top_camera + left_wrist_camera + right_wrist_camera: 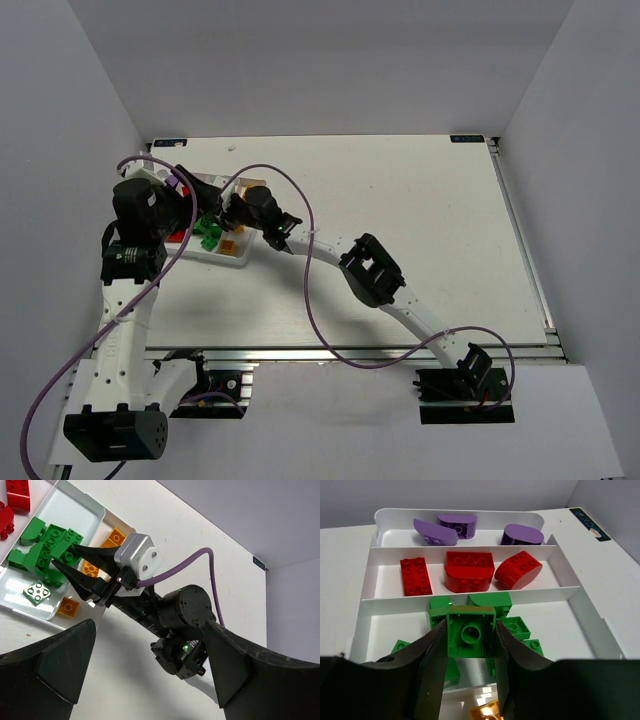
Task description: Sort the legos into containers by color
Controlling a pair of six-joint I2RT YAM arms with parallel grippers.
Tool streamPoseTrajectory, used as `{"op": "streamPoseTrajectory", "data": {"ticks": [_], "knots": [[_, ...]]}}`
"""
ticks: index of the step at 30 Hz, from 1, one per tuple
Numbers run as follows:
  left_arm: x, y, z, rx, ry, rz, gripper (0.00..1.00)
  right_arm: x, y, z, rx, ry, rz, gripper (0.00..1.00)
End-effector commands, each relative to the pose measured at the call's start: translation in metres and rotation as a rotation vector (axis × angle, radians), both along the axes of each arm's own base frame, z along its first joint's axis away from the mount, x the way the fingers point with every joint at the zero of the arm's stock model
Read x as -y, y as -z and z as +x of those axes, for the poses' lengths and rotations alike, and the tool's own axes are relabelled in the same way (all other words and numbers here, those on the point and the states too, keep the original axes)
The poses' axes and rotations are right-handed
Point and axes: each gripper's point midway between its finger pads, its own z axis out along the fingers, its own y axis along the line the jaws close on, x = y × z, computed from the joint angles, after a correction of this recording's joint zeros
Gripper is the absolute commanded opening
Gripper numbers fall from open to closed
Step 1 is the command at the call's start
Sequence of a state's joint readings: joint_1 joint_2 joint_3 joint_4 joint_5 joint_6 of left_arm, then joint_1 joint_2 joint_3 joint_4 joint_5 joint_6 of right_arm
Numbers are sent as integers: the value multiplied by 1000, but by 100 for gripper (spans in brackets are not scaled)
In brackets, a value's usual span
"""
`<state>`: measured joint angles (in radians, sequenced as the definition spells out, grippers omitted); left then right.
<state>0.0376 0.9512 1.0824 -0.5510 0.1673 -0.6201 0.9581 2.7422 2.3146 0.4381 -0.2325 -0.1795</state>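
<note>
Pinches one green lego [471,632] in the right end effector [470,645], hollow underside toward the wrist camera, over the green compartment of the white tray [470,514]. Can't tell whether it touches the green pile [519,627] below: blocked by the fingers [432,670] and the lego itself. Holds the left end effector [149,645] spread wide on nothing, high above the tray. Loses most of the tray in the top view under both arms; makes out only scraps of green, red, orange and purple there. Cuts off the nearest compartment at the bottom of the right wrist view, with just one orange lego [485,712] showing; picks up several more from the left wrist. Shows purple legos [455,525] in the far compartment and red legos [469,570] in the next one clearly only from the right wrist; clips red at the left wrist frame's corner and leaves purple out of frame.
</note>
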Motion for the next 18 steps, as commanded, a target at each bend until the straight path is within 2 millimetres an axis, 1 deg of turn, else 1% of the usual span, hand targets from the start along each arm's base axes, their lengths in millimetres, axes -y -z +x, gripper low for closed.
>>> {"op": "streamPoseTrajectory", "data": {"ticks": [1,2,3,4,6,7,12,13,15,16,17,18], "knots": [[1,-16,-6,25,26,20,98,-5,-54,7,115,29,117,24],[1,-16,-8,26,29,26,98,-5,-55,7,116,27,118,29],[2,-16,-8,24,31,26,98,-4,-47,6,110,27,106,36],[2,-16,-9,22,33,29,98,-5,-48,4,113,16,105,42],[2,-16,-10,23,37,30,98,-6,-44,2,115,3,94,46],[2,-15,-11,23,39,31,98,-6,-45,1,113,-2,93,50],[5,-15,-10,28,55,30,98,-4,-44,-3,112,-12,77,57],[6,-16,-10,32,59,29,98,-3,-46,-4,118,-12,72,61],[6,-15,-10,33,62,28,98,-1,-47,-3,120,-10,67,63],[7,-16,-10,40,66,25,98,0,-56,-4,130,-10,71,64],[7,-16,-10,42,66,25,98,2,-53,-5,127,-13,61,64],[7,-17,-11,43,67,25,98,2,-54,-6,130,-17,59,66]]}}
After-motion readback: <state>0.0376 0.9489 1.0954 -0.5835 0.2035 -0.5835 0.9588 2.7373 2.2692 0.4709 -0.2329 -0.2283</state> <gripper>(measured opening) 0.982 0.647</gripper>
